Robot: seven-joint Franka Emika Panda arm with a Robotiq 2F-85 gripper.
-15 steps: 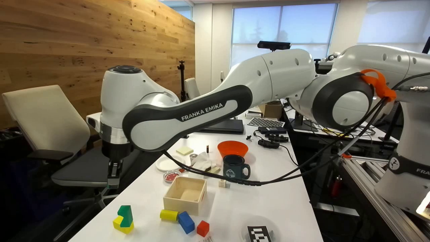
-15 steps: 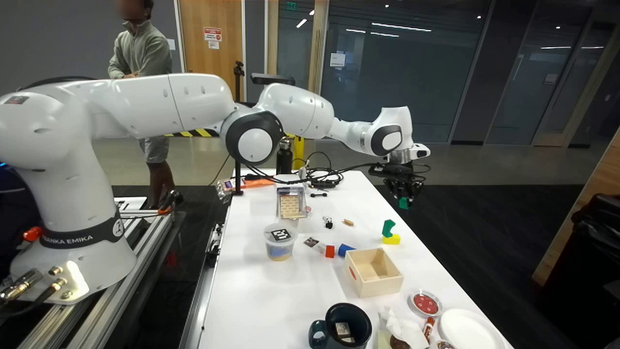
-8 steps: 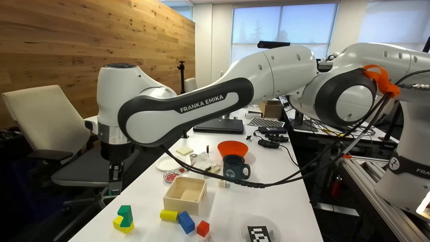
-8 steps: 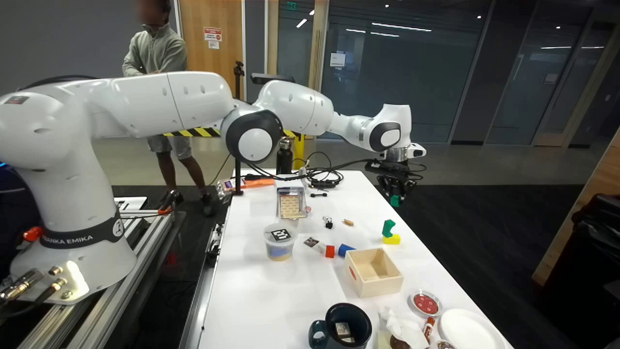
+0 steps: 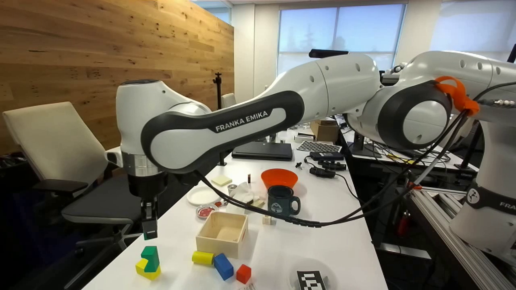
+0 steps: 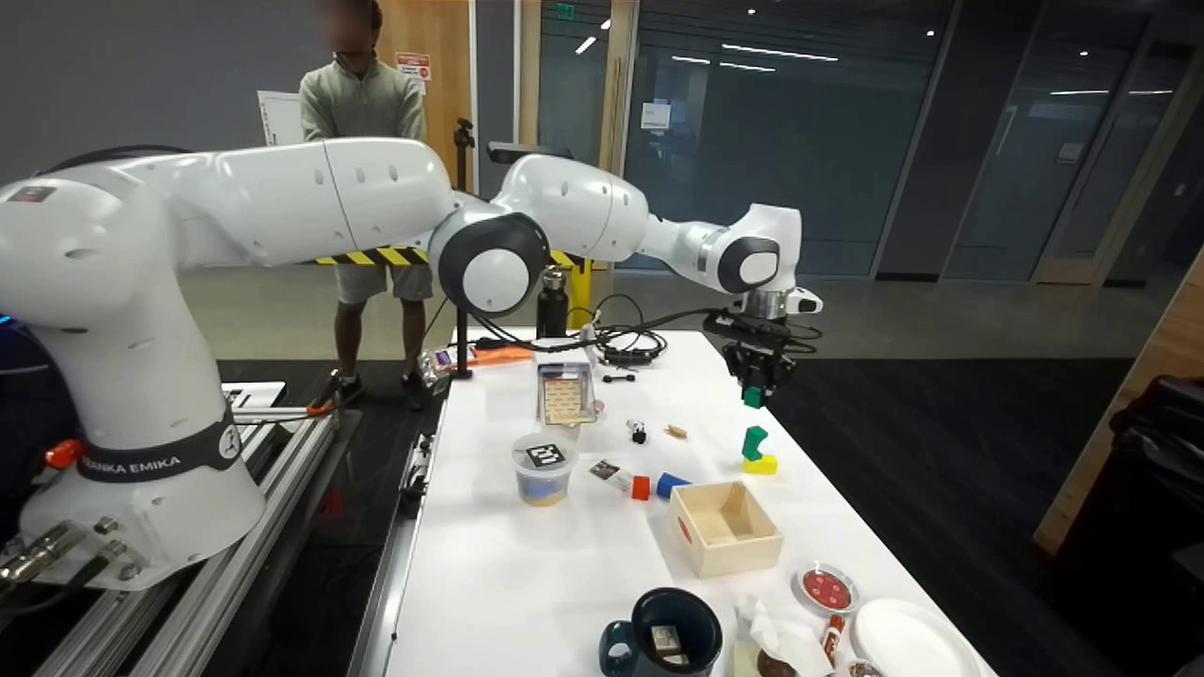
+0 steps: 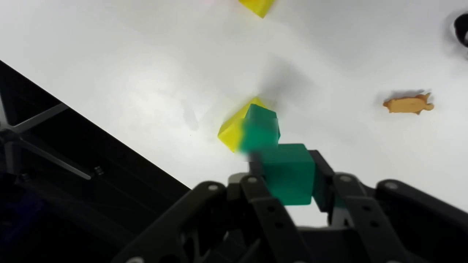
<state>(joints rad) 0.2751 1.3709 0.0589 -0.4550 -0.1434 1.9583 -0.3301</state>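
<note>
My gripper (image 7: 289,174) is shut on a green cube-like block (image 7: 294,182), with one dark pad on each side of it. In an exterior view the held block (image 6: 752,398) pokes out below the fingers. It hangs in the air above the table, near a small stack. That stack is a green block (image 5: 151,257) with a curved notch, standing on a yellow block (image 5: 146,272). The wrist view shows the notched green block (image 7: 260,126) and the yellow block (image 7: 234,129) just beyond the held one, partly covered and blurred there.
A wooden box (image 5: 217,246) stands near a yellow cylinder (image 5: 202,257), a blue block (image 5: 223,266) and a red cube (image 5: 244,274). Farther off are a dark mug (image 5: 278,201) and an orange bowl (image 5: 279,177). A tan animal figure (image 7: 408,105) lies nearby. The table edge runs close to the stack.
Still gripping the green block, my gripper has come in from beyond the table edge, lower and closer to the green-and-yellow stack. A person in the background has walked to the right.
</note>
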